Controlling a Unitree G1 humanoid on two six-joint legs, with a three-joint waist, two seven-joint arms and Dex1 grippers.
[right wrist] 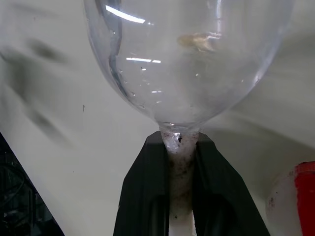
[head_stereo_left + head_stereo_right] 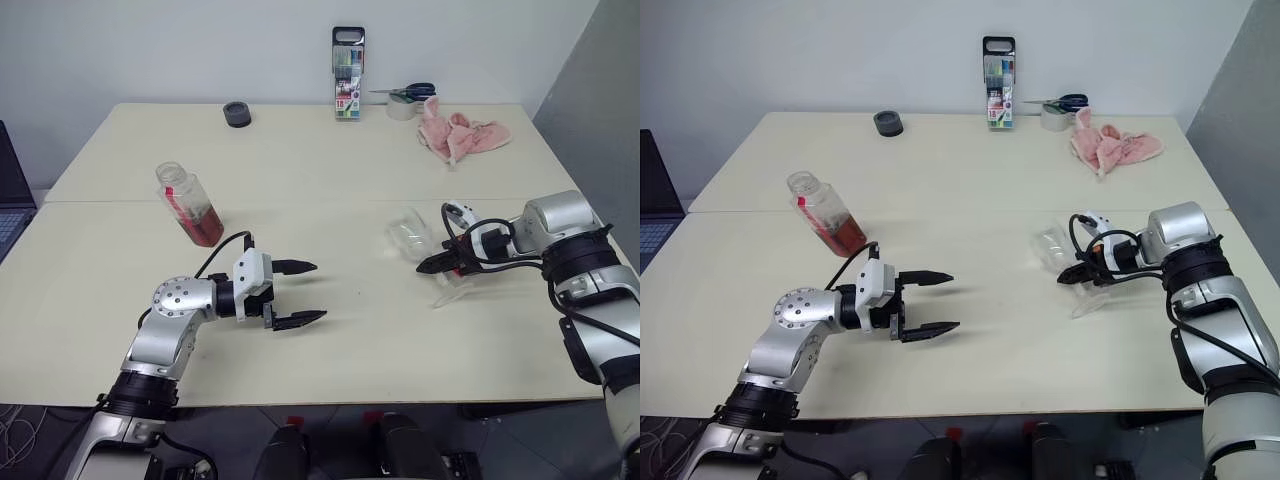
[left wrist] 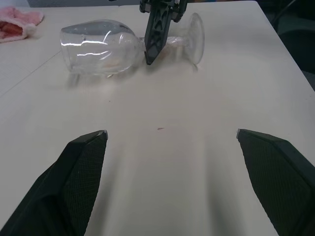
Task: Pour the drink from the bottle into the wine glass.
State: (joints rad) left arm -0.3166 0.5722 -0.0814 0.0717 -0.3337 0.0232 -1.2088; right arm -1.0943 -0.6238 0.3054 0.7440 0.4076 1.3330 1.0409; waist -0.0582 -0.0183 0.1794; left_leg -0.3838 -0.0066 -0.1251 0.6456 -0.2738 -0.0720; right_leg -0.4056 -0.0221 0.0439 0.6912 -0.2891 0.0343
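- I have my right hand (image 2: 432, 266) clamped on the stem of the wine glass (image 3: 98, 46), just under the bowl; the stem is the narrowest part and gives me a handle to tip it upright.
- The glass lies on its side on the table (image 2: 340, 170), bowl toward the middle, foot toward my right arm, so I judge it must be stood up before any pouring.
- My left hand (image 2: 298, 294) hangs wide open and empty just over the table, pointing across at the glass, well apart from it.
- The bottle (image 2: 190, 204) stands behind my left hand, uncapped, leaning a little, the drink (image 2: 205, 228) filling only its lower part.
- Nothing lies between either hand and its target.
- Along the far edge: a marker case (image 2: 348, 74), scissors (image 2: 412, 92) on a tape roll, a pink cloth (image 2: 458, 134), a dark round lid (image 2: 237, 113), all well out of reach.
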